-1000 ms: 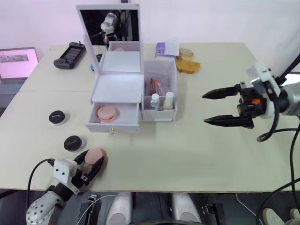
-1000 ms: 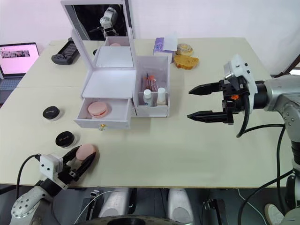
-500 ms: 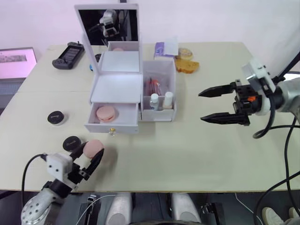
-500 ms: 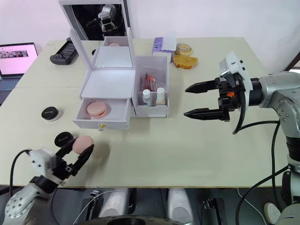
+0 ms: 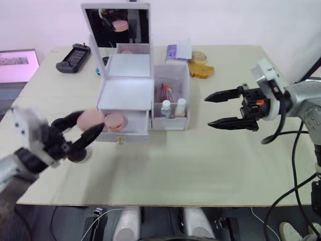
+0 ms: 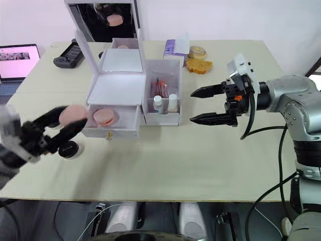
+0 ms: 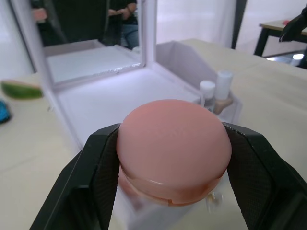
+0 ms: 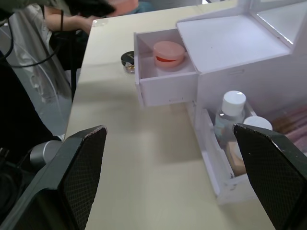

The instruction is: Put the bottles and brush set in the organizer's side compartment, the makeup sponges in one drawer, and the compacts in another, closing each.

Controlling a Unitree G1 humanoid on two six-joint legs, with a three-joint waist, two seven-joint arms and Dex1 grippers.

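My left gripper (image 5: 77, 129) holds a sponge (image 5: 91, 119) tight, just left of the open drawer (image 5: 122, 124). The drawer lies to its right. My right gripper (image 5: 213, 108) is wide open.

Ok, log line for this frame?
left claw: shut on round pink makeup sponge | white organizer drawer: open, one sponge inside | right claw: open

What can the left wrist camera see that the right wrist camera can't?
Left wrist view: a pink sponge clamped in the left gripper, and the mirror lid. Right wrist view: the open drawer with another sponge inside, and a black-lidded compact on the table beside it. Both: the two bottles standing in the side compartment.
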